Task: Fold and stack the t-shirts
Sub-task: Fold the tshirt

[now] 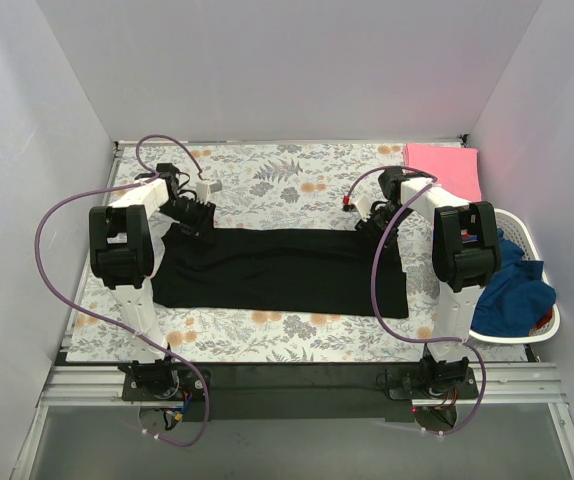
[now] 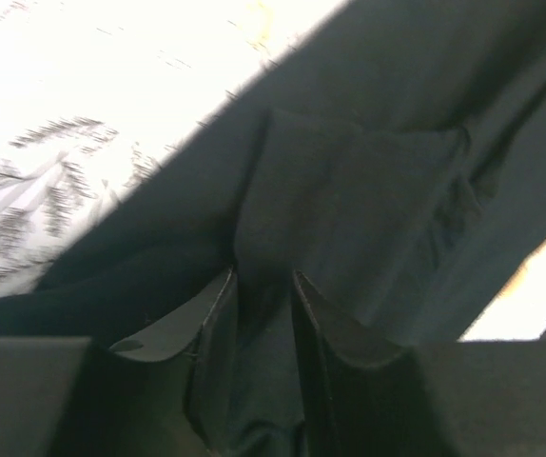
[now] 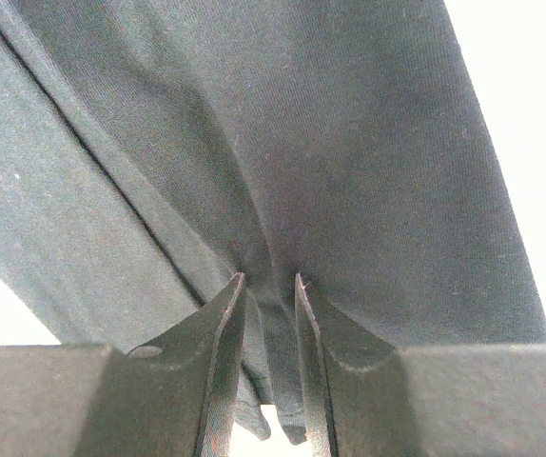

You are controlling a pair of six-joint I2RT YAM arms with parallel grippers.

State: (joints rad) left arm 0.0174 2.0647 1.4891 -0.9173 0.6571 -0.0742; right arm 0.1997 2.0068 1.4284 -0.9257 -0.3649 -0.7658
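A black t-shirt [image 1: 277,270] lies spread as a wide band across the flowered cloth. My left gripper [image 1: 189,218] is closing on its far left edge; the left wrist view shows the dark fabric [image 2: 349,190] beneath the fingers [image 2: 211,314]. My right gripper [image 1: 375,222] is part open at its far right edge; the right wrist view shows the fabric [image 3: 282,143] bunched between the fingers [image 3: 225,324]. A folded pink shirt [image 1: 445,168] lies at the back right corner. Blue shirts [image 1: 512,290] sit in the basket.
A white laundry basket [image 1: 547,320] stands at the right edge of the table, beside my right arm. The flowered cloth [image 1: 287,175] covers the table. White walls close in the back and both sides.
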